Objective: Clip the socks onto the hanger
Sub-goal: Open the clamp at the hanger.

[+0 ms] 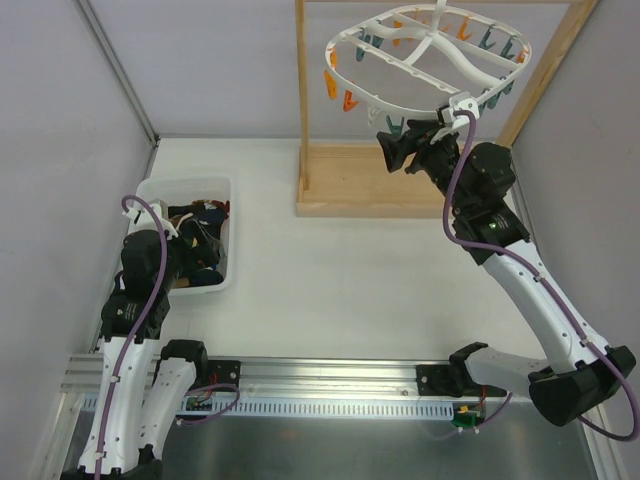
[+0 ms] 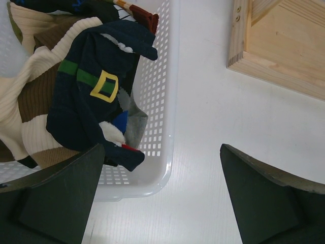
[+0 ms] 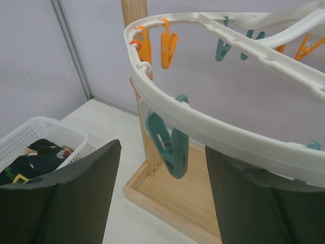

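White table [image 1: 330,270], grey walls on three sides.

Top view: a white mesh basket [image 1: 185,181] sat at 9 o'clock with the socks [image 1: 195,218] heaped inside, mostly dark. The left gripper [image 1: 195,255] hung over the basket's near end. A wooden stand [image 1: 350,190] stood at 12 to 1 o'clock, and the hanger [image 1: 372,97] was suspended from it, with orange and teal pegs round the rim. The right gripper [image 1: 405,140] was raised to the hanger's near rim at 1 o'clock.

Left wrist view: fingers spread wide, nothing between them. At 10 o'clock a navy sock [image 2: 96,96] with a green band and yellow buckle lay on tan and cream ribbed socks, draped against the basket wall. The stand's corner showed at 1 o'clock.

Right wrist view: fingers apart and gripping nothing. A teal peg [image 3: 170,147] hung from the rim, in line with the gap. Two orange pegs [image 3: 167,46] were at 11 o'clock, the basket at 8 o'clock.
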